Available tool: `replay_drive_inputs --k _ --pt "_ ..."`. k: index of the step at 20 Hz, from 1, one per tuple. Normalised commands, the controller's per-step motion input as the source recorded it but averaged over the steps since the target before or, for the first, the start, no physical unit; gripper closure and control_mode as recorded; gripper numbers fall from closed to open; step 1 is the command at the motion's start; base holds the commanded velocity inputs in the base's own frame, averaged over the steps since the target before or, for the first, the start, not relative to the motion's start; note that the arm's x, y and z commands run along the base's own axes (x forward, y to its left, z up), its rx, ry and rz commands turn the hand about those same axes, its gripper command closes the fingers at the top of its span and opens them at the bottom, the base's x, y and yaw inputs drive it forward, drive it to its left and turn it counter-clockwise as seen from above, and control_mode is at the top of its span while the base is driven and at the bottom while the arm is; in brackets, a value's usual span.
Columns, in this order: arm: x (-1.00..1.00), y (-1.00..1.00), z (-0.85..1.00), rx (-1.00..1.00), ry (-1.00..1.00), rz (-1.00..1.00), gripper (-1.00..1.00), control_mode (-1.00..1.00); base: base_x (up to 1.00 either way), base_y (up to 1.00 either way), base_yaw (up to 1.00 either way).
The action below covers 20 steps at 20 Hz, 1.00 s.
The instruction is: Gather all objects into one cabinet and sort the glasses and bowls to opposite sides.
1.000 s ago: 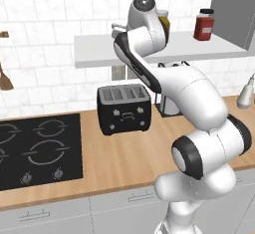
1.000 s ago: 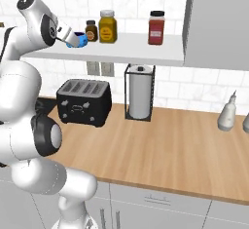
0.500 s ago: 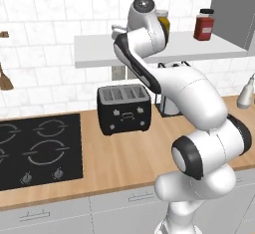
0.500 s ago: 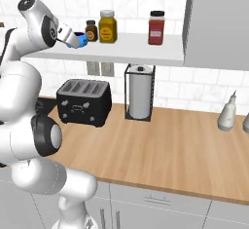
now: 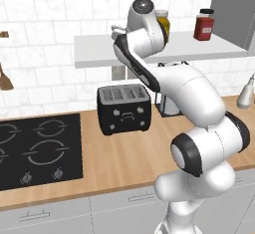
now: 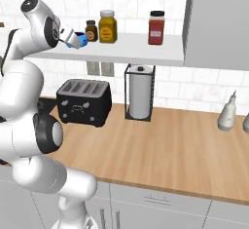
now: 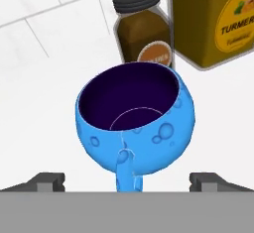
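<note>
Gripper (image 7: 129, 180) stands released, jaws wide either side of the small blue mug (image 7: 135, 123) on the shelf (image 6: 126, 52) beside a brown jar (image 7: 143, 26); judged light, rigid, glossy and slippery, best taken across its rounded wall.

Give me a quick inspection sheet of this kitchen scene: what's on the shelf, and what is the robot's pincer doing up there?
Surface: white wall shelf; wooden counter below.
Job's things: small blue mug upright on the shelf, dark inside, nothing in it.
Clutter: small brown jar, yellow turmeric jar and red jar on the shelf; black toaster, paper towel roll and hob on the counter.
Grippers: pincer open, fingertips either side of the blue mug, not touching it.
Cables: nothing seen.
Surroundings: white tiled wall, grey cabinet.
</note>
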Motion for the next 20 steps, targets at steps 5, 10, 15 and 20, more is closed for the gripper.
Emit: replay_drive_inputs --k 5,10,15,20 --pt "0.17 0.0 -0.05 0.0 0.0 0.0 -1.0 -1.0 0.0 0.0 0.0" --pt "0.05 0.0 -0.01 0.0 0.0 0.0 -1.0 -1.0 0.0 0.0 0.0" --pt "-0.12 0.0 0.0 0.0 0.0 0.0 -1.0 -1.0 0.0 0.0 0.0" --pt "-0.12 0.0 0.0 0.0 0.0 0.0 -1.0 -1.0 0.0 0.0 0.0"
